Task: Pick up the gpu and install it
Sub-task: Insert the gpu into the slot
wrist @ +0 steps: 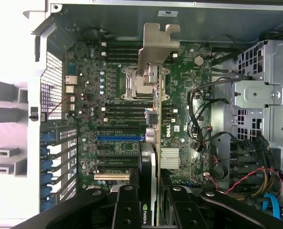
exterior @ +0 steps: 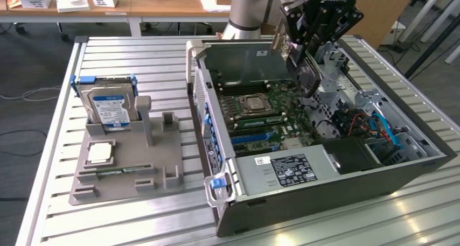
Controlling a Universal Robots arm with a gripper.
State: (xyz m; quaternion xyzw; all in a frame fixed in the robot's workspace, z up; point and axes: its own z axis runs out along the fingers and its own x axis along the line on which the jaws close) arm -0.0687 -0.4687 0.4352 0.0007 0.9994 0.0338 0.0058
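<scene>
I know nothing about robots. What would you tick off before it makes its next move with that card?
1. Grip: the gripper is shut on the gpu: ok.
2. Position: the gpu hangs over the open computer case, above the motherboard: ok.
3. Seated in a slot: not ok, it is not yet down on the board.
4. Lined up with the blue slot: cannot tell.
5. Hard drive stands outside the case in the grey holder, apart from the gripper: ok.
</scene>
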